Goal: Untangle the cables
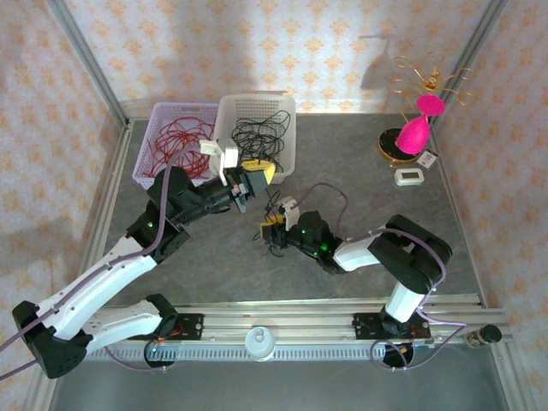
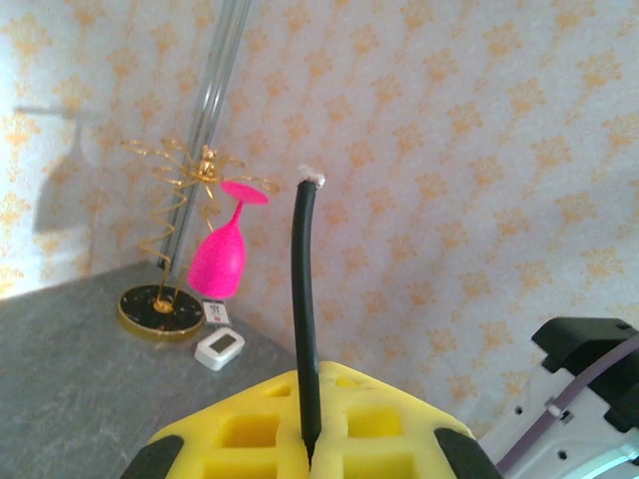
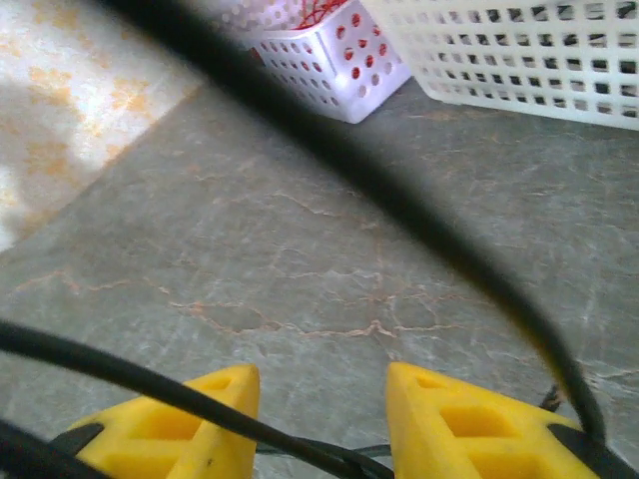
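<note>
The left basket (image 1: 144, 164) and right basket (image 1: 288, 141) sit side by side at the rear of the worktop (image 1: 360, 201), cables (image 1: 261, 130) in each; a stand (image 1: 396, 147) farther right.

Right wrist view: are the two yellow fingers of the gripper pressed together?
No, the yellow fingers of the right gripper stand apart, and the grey table shows through the gap between them.

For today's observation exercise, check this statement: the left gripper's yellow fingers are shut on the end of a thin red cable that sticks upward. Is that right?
The colour is wrong. The left wrist view shows the left gripper with its yellow fingers shut on the end of a thin black cable, not a red one, sticking upward.
</note>
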You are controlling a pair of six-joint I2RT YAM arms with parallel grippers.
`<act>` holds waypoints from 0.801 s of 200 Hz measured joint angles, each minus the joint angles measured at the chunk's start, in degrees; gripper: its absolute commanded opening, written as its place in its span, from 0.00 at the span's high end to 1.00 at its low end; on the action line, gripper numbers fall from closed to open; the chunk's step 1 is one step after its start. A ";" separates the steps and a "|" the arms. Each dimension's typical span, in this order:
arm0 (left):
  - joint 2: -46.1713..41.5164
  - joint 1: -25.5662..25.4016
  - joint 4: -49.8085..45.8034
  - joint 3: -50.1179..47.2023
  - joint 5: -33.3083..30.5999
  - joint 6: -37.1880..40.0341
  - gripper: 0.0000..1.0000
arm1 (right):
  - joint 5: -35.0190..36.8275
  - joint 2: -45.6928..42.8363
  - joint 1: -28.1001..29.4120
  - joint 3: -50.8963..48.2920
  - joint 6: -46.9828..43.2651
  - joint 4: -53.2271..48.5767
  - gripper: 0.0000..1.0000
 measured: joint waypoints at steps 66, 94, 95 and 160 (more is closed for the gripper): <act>1.88 0.00 -10.86 8.76 -4.09 4.13 1.00 | 4.46 2.01 0.39 0.04 0.61 2.43 0.64; 4.07 0.00 -17.66 14.84 -7.30 6.97 1.00 | 5.11 2.75 0.44 0.04 1.03 3.87 0.64; 4.13 0.00 -17.84 14.99 -7.34 7.06 1.00 | 5.11 2.75 0.44 0.04 1.05 3.93 0.64; 7.30 -0.09 -28.04 25.66 -12.50 13.03 1.00 | 6.40 0.17 0.50 -1.46 2.32 6.56 0.51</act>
